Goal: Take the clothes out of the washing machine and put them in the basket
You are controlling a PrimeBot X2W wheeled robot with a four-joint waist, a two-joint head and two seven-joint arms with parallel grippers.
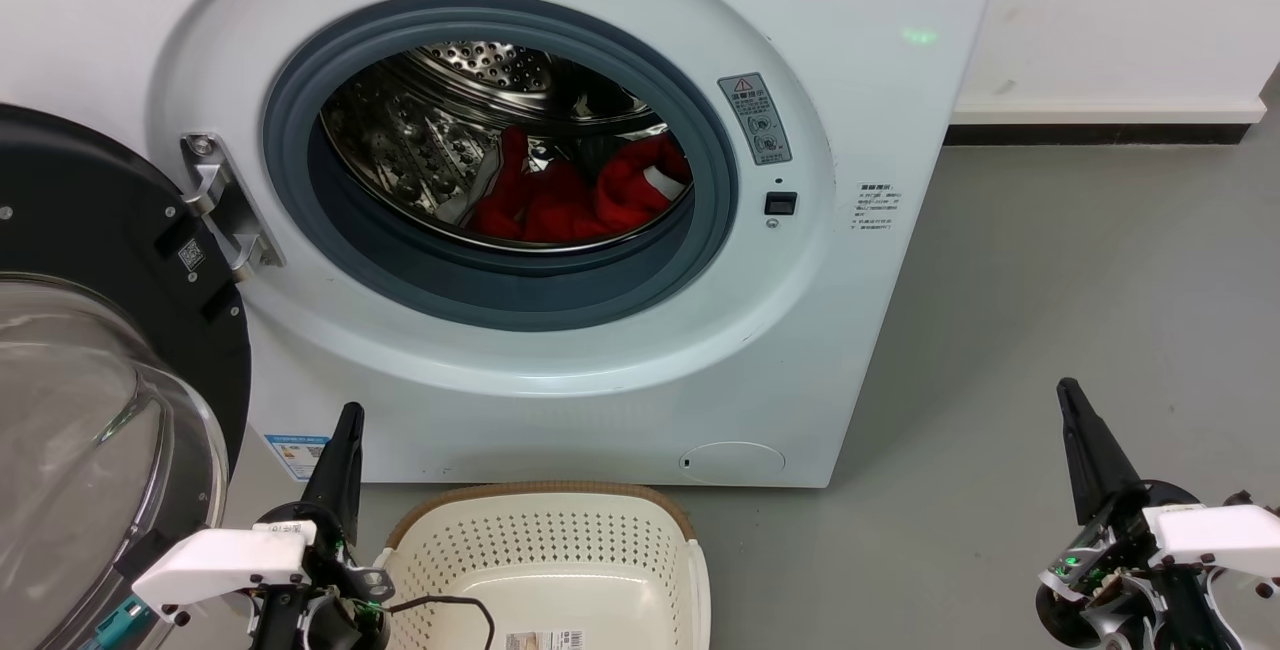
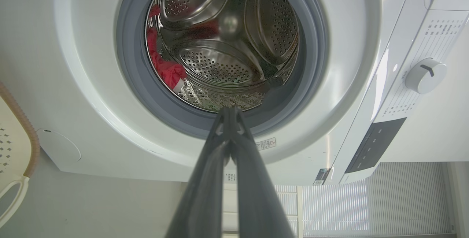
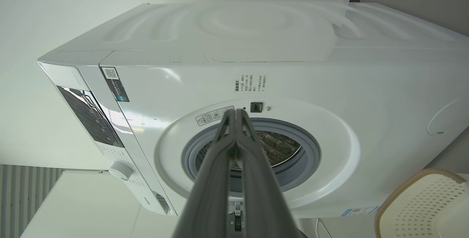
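Observation:
The white washing machine (image 1: 880,80) stands with its black-framed glass door (image 1: 90,380) swung open to the left. Red clothes (image 1: 570,195) with white trim lie at the bottom of the steel drum; in the left wrist view the clothes (image 2: 166,71) show at the drum's left side. The cream basket (image 1: 545,520) sits on the floor in front of the machine. My left gripper (image 1: 348,420) is shut and empty, held up at the height of the drum opening. My right gripper (image 1: 1070,395) is shut and empty, over the floor to the machine's right.
Grey floor (image 1: 1050,280) lies to the right of the machine, up to a white wall with a dark skirting (image 1: 1100,133). The open door juts out at the left, close to my left arm. A black cable (image 1: 450,605) from my left arm shows across the basket's left end.

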